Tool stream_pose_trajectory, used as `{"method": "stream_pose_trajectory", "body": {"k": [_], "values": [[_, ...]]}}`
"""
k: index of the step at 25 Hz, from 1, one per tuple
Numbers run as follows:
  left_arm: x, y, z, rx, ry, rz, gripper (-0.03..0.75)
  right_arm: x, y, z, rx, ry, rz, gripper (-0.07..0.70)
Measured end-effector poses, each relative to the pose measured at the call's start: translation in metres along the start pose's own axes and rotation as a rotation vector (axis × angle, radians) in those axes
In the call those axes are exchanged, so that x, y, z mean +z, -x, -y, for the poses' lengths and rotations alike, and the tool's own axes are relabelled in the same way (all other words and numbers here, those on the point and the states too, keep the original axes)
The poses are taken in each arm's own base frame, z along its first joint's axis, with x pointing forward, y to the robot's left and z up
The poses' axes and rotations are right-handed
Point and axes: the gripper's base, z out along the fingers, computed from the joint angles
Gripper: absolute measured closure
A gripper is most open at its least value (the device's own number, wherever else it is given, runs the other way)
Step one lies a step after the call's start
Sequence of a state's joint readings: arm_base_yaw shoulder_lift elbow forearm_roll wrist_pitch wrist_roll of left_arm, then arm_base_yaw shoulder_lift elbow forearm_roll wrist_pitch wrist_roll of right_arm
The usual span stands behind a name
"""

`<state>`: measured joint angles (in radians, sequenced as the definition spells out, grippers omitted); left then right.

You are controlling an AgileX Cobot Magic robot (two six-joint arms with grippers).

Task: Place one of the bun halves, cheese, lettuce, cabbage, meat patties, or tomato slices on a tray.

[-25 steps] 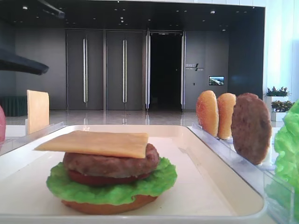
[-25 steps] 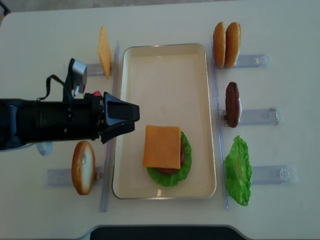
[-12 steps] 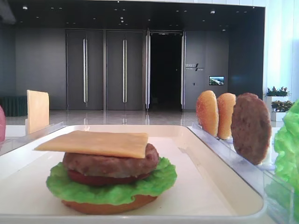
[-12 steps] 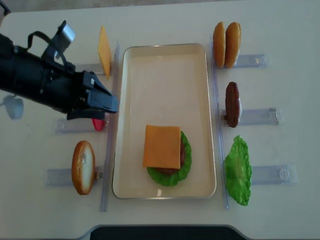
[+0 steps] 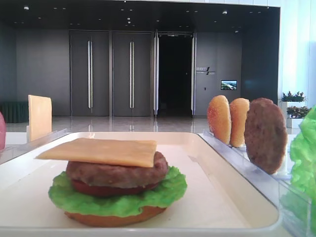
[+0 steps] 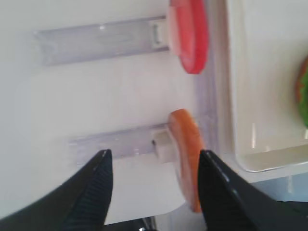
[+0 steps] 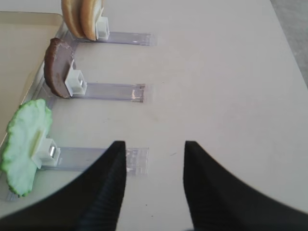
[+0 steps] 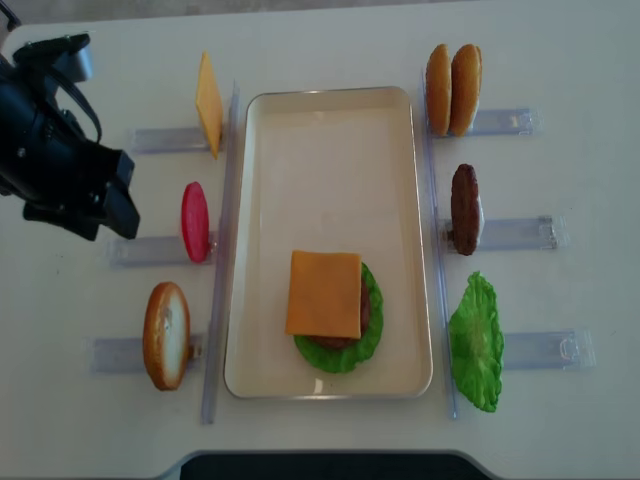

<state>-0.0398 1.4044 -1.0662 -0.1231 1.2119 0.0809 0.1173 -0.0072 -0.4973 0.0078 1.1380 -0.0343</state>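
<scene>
The left gripper (image 6: 153, 185) hangs spread and empty over bare table, left of a tomato slice standing in its clear rack (image 6: 118, 141). The cream tray (image 8: 330, 160) holds a stack topped by cheese (image 8: 324, 293).

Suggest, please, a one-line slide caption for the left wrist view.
Open left gripper above the table, facing a racked bun half and tomato slice beside the tray.

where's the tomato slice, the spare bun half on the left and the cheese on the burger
tomato slice (image 8: 194, 221), overhead view, middle of its red edge
bun half (image 8: 166, 334), overhead view, centre of its crust
cheese (image 8: 324, 293), overhead view, middle of the slice
</scene>
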Motion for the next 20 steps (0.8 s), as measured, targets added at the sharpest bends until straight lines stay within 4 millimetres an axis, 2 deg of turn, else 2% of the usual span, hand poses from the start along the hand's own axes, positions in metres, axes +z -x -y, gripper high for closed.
{"method": "stream_pose_trajectory", "body": {"k": [9,16,20], "values": [[-0.001,-0.001,-0.016,-0.011,0.155,-0.01,0.321,0.0,0.0,0.0,0.0,-0.001,0.0,0.326],[-0.006,-0.007,-0.055,-0.171,0.186,-0.006,0.358,0.0,0.0,0.0,0.0,-0.001,0.0,0.326],[-0.007,-0.008,-0.06,-0.16,0.175,-0.006,0.359,0.0,0.0,0.0,0.0,-0.001,0.0,0.326]]}}
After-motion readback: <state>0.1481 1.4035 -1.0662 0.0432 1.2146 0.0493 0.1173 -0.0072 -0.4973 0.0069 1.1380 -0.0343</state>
